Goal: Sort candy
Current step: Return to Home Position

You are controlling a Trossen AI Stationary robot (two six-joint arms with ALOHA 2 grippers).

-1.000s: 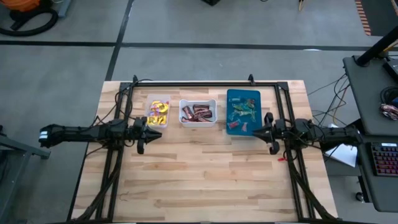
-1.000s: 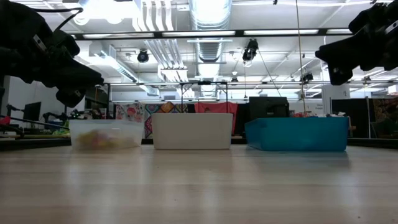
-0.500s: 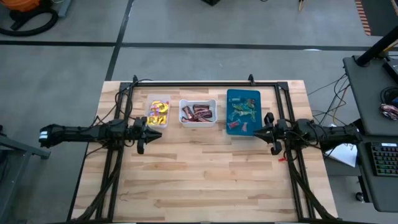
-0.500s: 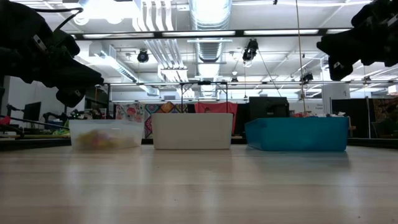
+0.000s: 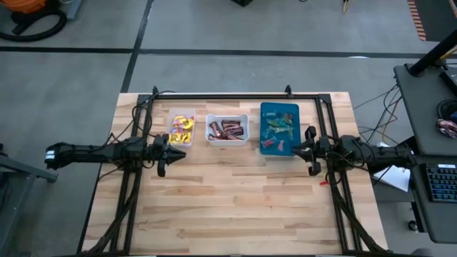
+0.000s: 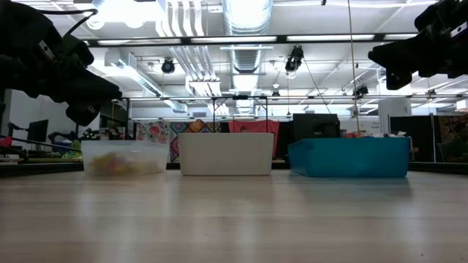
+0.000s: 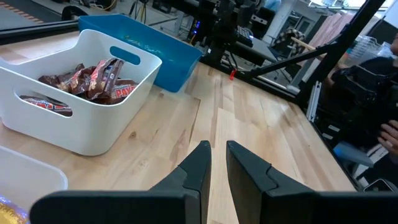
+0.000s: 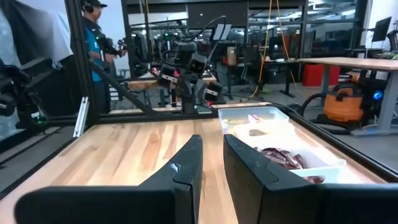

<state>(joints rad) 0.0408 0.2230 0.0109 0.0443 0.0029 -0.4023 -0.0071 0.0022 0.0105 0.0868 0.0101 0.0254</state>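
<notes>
The candy lies sorted in three bins standing in a row on the far half of the table. Yellow packets [image 5: 182, 128] fill the clear bin. Brown-red bars [image 5: 227, 129] [image 7: 93, 78] are in the white bin. Green, teal and red pieces [image 5: 278, 130] are in the blue bin. My left gripper [image 5: 181, 153] [image 7: 217, 146] hovers just near of the clear bin, shut and empty. My right gripper [image 5: 294, 149] [image 8: 211, 138] hovers beside the blue bin's near right corner, shut and empty. Both point inward along the table.
Black frame rails [image 5: 235, 96] run along the table's far edge and down both sides. A small red piece [image 5: 323, 182] lies on the wood near the right arm. The near half of the table [image 5: 235, 207] is bare wood. A person [image 8: 93, 28] stands beyond the table.
My right gripper has risen a little above the table and stayed shut. The left arm and the bins have kept still.
</notes>
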